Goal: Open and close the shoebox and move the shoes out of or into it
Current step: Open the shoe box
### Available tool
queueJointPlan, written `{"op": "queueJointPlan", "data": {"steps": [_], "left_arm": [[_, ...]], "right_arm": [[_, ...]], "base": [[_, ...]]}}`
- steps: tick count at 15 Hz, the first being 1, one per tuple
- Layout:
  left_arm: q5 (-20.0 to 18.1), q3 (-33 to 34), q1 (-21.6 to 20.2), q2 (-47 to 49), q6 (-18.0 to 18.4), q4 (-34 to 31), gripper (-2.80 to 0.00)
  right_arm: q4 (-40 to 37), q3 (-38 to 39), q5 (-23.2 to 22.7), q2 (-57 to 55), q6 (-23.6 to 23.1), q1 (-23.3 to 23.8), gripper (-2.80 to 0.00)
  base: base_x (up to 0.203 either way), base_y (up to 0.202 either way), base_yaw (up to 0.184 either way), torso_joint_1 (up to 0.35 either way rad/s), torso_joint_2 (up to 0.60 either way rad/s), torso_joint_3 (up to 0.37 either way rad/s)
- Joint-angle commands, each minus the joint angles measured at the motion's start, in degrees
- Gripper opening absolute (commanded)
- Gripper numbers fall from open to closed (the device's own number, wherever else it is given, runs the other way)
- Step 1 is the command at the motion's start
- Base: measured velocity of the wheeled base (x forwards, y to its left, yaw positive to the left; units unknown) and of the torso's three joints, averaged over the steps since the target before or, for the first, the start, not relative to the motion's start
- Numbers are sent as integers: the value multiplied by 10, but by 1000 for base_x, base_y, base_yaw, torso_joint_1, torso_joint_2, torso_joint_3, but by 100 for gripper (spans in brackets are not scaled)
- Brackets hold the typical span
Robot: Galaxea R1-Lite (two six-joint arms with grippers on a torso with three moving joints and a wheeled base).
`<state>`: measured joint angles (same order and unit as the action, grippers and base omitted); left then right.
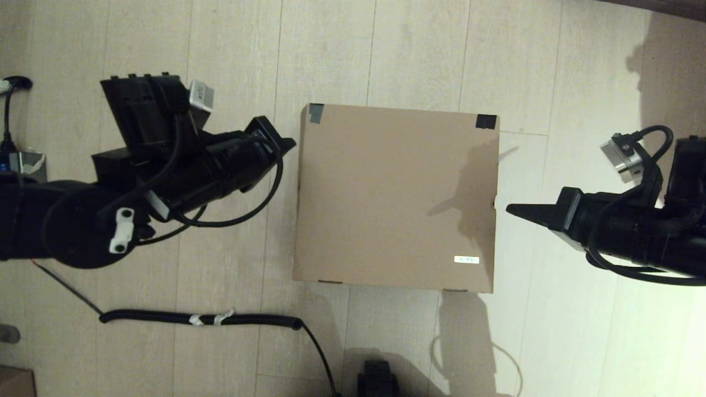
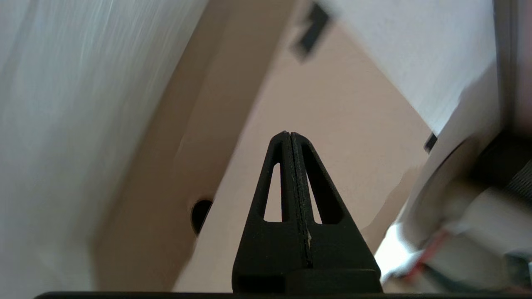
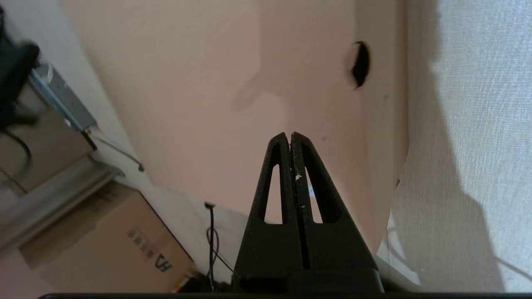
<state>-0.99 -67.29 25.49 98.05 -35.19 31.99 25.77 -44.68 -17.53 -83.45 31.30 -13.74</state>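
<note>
A: Where do we stand with the large, nearly square brown cardboard shoebox [image 1: 394, 198]?

B: We see it lying flat on the pale wood-plank floor [image 1: 419, 49], between our two arms, with its flap lid down. Black tape marks the two far corners. No shoes show anywhere, so we judge they are inside, or out of view.

A: So nothing is opened yet?

B: By our reading, no. Lifting the lid and moving the shoes are both left to do.

A: And our end effectors?

B: The left end effector [image 2: 289, 135] has its fingers pressed together, holding nothing, near the box's left edge. The right end effector [image 1: 510, 209] is likewise closed and empty, its tip just beside the right edge, near a small round hole [image 3: 360, 64] in the side wall.

A: Any writing?

B: A small white label [image 1: 466, 259] sits on the lid's near right corner; we cannot read it. The right wrist view shows another brown carton [image 3: 104, 245] with print we cannot make out reliably.
</note>
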Motion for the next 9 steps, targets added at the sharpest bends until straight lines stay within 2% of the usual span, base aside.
{"op": "queueJointPlan", "data": {"steps": [1,3,6,7,9], "left_arm": [[1,-4,-4,-24,78,-13,-280],[16,74,-7,-73,106,-9,-280],[45,240,-13,-210,121,29,-280],[51,290,-26,-264,123,42,-280],[52,348,-81,-365,128,50,-280]], "right_arm": [[-8,-1,1,35,-5,-12,-280],[-46,10,10,106,-6,-25,-280],[-68,94,55,201,8,-44,-280],[-69,126,65,234,10,-36,-280],[-69,173,97,299,11,-8,-280]], "base": [[0,0,0,0,0,0],[0,0,0,0,0,0],[0,0,0,0,0,0],[0,0,0,0,0,0],[0,0,0,0,0,0]]}}
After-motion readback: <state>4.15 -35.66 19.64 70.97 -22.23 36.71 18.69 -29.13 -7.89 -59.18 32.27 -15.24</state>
